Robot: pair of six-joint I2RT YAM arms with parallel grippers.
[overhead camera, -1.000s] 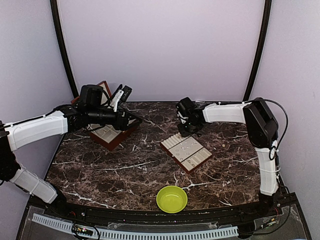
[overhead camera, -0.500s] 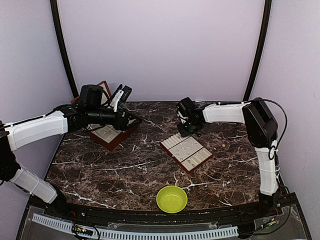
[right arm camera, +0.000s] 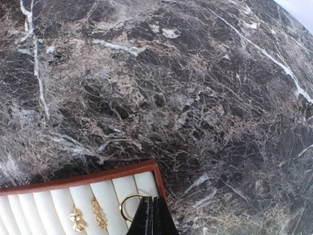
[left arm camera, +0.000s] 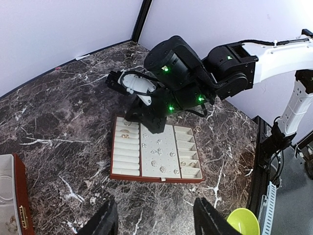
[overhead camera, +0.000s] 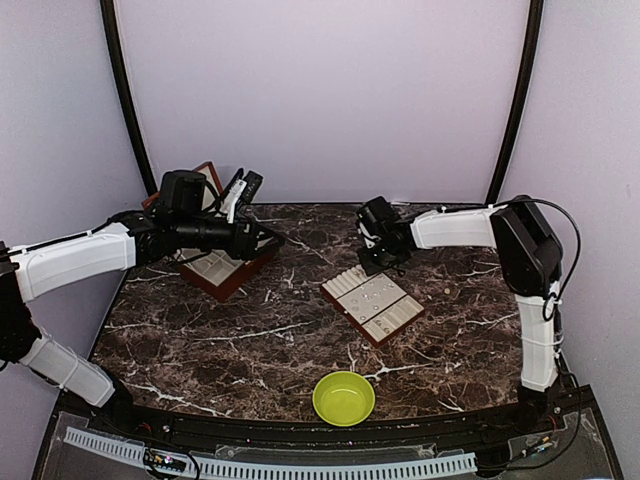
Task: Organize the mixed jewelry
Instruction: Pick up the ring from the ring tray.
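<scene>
The right pincer [right arm camera: 152, 215] has closed fully within the last second. Its black tips now meet at the far corner of the tray [right arm camera: 88, 177], right at the edge of a thin gold ring [right arm camera: 130, 205]. The ring's right side disappears behind the tips, so we cannot tell whether the wire is truly nipped. We take this as the grasp for moving one piece to its proper slot.

The left pincer [left arm camera: 156, 220] has not moved. It hangs above the hinged box [overhead camera: 225, 268] at the far left, with its fingers apart and nothing between them.

The tray has a red-brown rim and soft cream padding. There are ridged rolls on one side, a flat middle panel with small pale pieces [left arm camera: 159, 152] scattered on it, and little compartments on the other side. Two tiny gold ornaments (one bow-like, one leaf-like) sit in the rolls left of the ring.

The surface [right arm camera: 195, 98] is dark, glossy, white-veined marble. A loose ring [left arm camera: 198, 129] lies on it just beside the tray. A smooth lime bowl [overhead camera: 344, 397] stands near us.
</scene>
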